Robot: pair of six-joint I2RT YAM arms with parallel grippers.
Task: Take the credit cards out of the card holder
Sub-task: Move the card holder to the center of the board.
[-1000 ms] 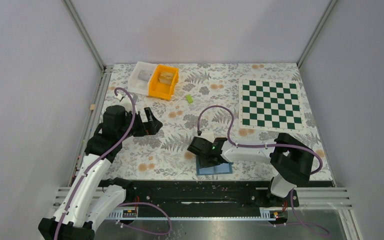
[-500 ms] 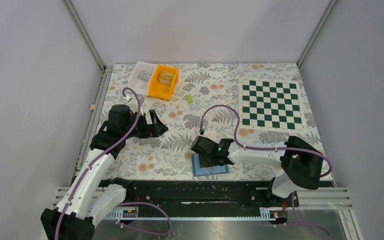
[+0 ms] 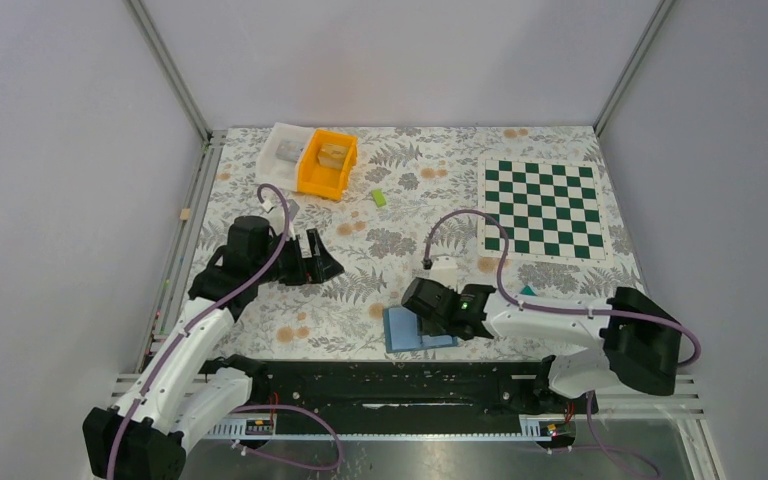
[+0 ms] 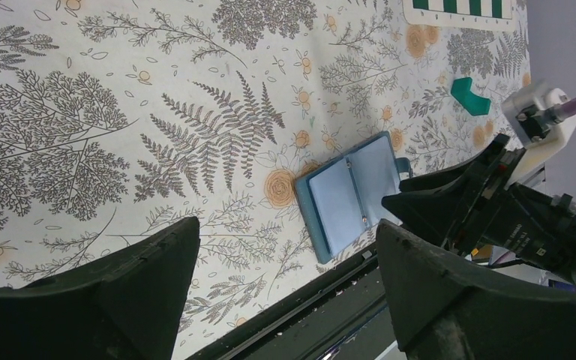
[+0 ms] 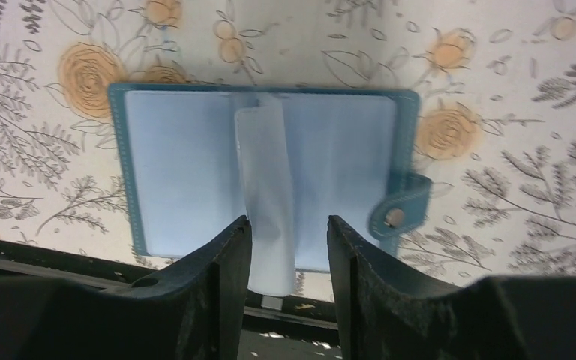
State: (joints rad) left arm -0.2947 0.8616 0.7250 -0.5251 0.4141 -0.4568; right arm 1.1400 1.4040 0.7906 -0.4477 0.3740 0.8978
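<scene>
Both arms have swung rightward: the right gripper (image 5: 289,225), half-open and empty, straddles a limp clear sleeve (image 5: 266,172) of the open blue card holder (image 5: 180,165) at the near table (image 3: 440,180) edge, one teal block lying apart, so the wide-open, empty left gripper (image 4: 289,247) should pin the cover.

Floral table (image 3: 290,300): open card holder (image 3: 401,331), chessboard mat (image 3: 545,208), orange bin (image 3: 318,185), white bin (image 3: 269,170), lime-green block (image 3: 378,198).

The right claw (image 3: 423,318) hangs over the blue card holder (image 3: 400,331) at the bench's (image 3: 360,300) near edge. A teal block lies nearby.
</scene>
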